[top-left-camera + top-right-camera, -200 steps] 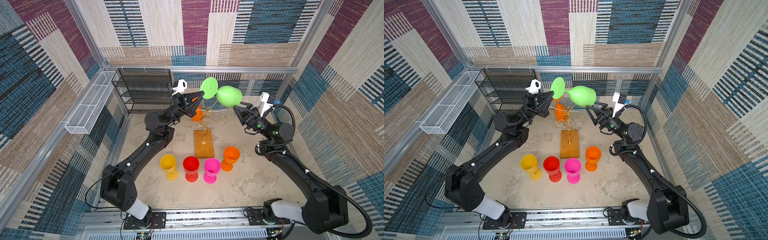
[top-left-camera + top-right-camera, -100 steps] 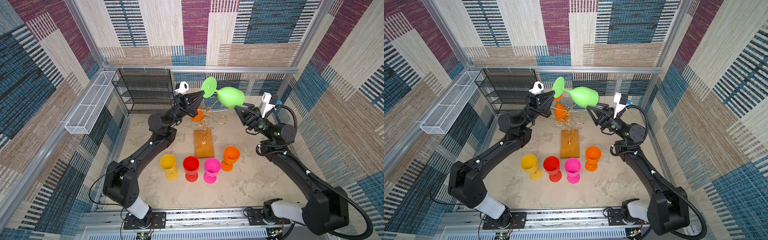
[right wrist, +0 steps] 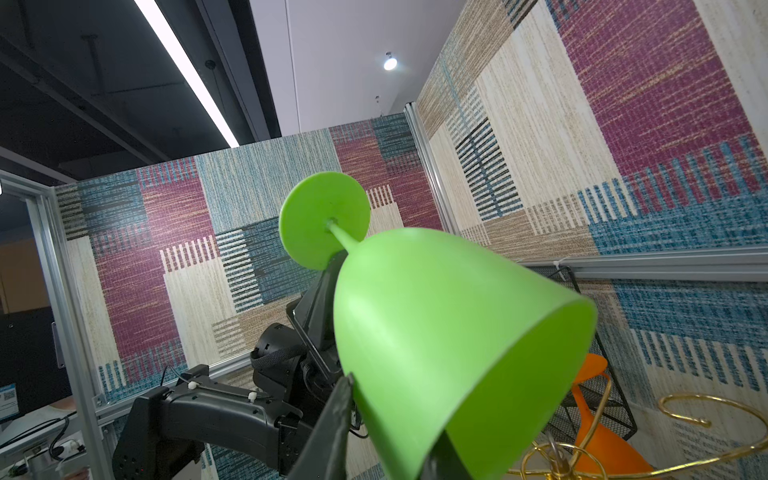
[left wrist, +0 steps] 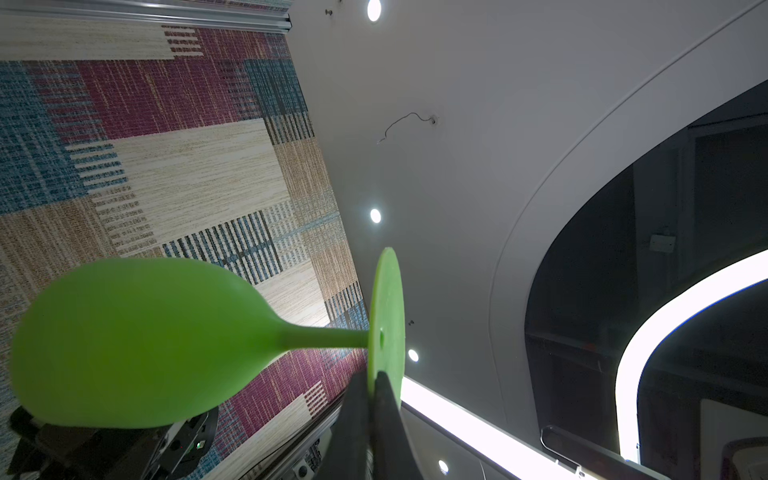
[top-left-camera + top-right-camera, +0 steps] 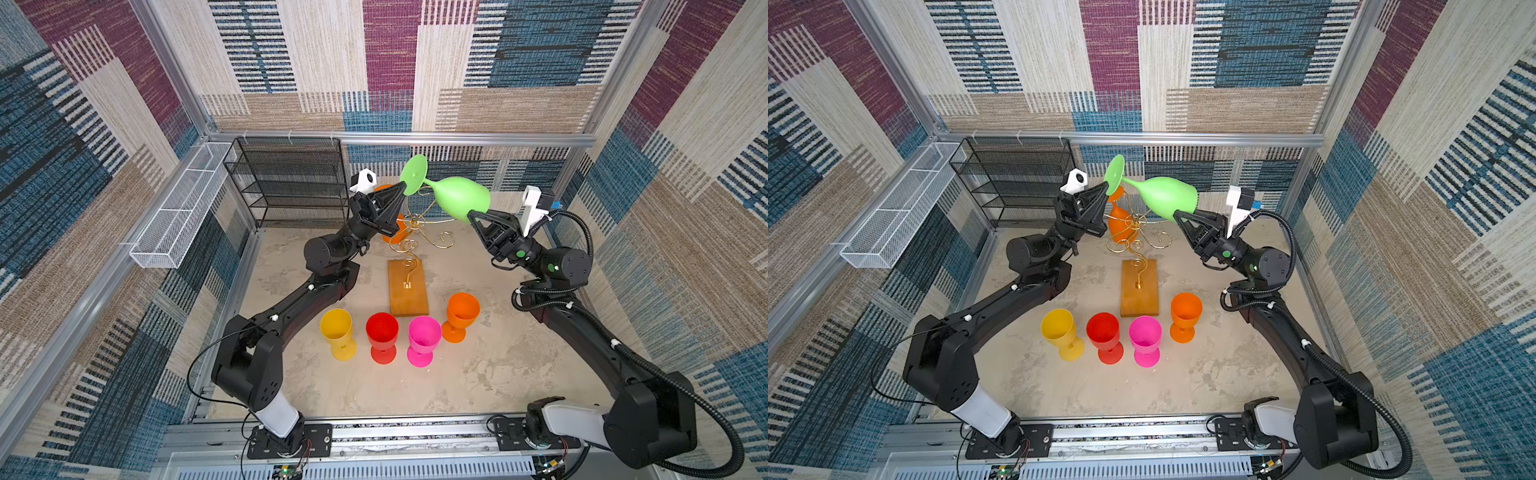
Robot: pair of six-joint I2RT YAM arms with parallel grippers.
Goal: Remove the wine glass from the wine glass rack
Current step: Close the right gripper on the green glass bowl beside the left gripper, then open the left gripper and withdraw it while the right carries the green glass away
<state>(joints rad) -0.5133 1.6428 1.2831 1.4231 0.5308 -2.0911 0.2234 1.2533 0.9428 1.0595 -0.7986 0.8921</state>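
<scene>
1. Green wine glass [image 5: 459, 199] lies on its side in the air above the wine glass rack [image 5: 408, 286], apparently clear of the gold scrolls.
2. My left gripper [image 5: 402, 189] is clamped on the edge of the foot disc. My right gripper [image 5: 471, 215] is closing on the bowl's lip, one finger outside the wall and one inside.
3. I judge this a handover, so the right hold should be firm before the left lets go.
4. Next, swing away from the rack, avoiding the orange glass [image 5: 1117, 226] hanging on it, and stand the glass on the table [image 5: 478, 374].
</scene>
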